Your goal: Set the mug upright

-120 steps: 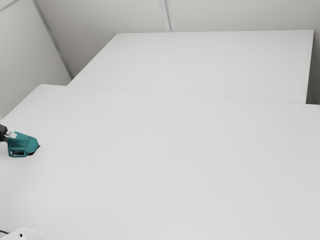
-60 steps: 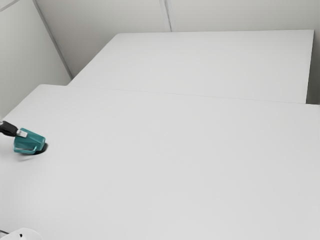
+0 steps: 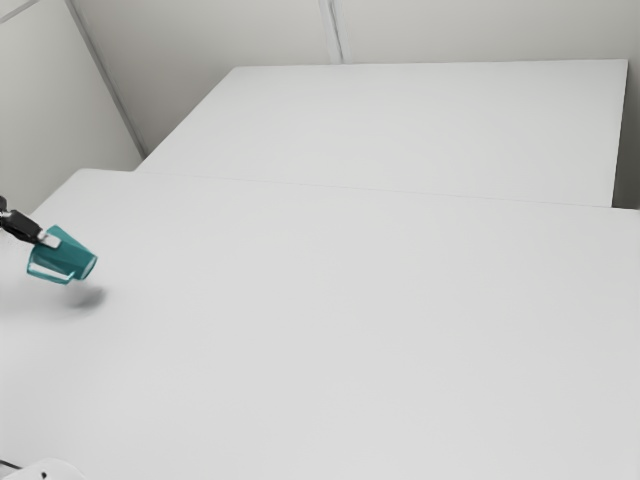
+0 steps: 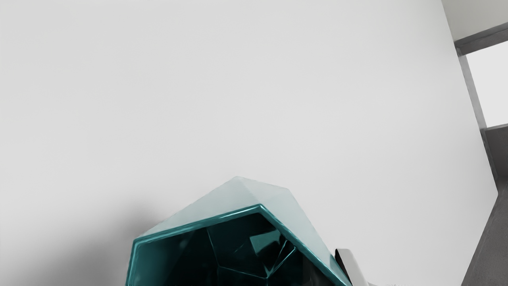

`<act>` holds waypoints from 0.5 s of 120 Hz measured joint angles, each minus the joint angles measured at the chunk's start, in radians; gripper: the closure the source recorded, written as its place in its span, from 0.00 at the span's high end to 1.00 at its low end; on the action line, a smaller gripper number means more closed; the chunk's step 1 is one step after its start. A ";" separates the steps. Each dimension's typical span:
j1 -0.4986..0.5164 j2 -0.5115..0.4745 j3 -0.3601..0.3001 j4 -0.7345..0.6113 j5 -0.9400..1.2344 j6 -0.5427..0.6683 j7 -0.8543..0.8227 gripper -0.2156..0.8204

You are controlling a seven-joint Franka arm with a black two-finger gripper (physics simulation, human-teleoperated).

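Observation:
The teal faceted mug (image 3: pixel 68 258) hangs tilted above the table near the exterior view's left edge, its shadow on the tabletop below it. Its handle is on the lower side. My gripper (image 3: pixel 48 240) holds it at its upper-left end and is shut on its wall. In the wrist view the open mouth of the mug (image 4: pixel 238 222) faces the camera. There the gripper (image 4: pixel 331 274) has one light-tipped finger against the outside of the wall, and a dark shape, apparently the other finger, shows dimly inside the mouth.
The white table (image 3: pixel 350 320) extends broadly toward the exterior view's right, with another white surface (image 3: pixel 400 130) behind it. A white rounded object (image 3: pixel 48 471) is at the bottom left corner. Walls stand beyond.
The mug, low at the tabletop before, has risen off it with my gripper and moved slightly toward the exterior view's right. Its tilt has changed, and its shadow now lies apart from it.

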 joint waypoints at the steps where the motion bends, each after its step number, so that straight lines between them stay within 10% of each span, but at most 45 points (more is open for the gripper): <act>1: -0.009 -0.010 0.000 -0.003 0.007 -0.001 -0.002 0.04; 60: -0.619 -0.479 0.208 -0.480 0.230 0.314 -0.150 0.04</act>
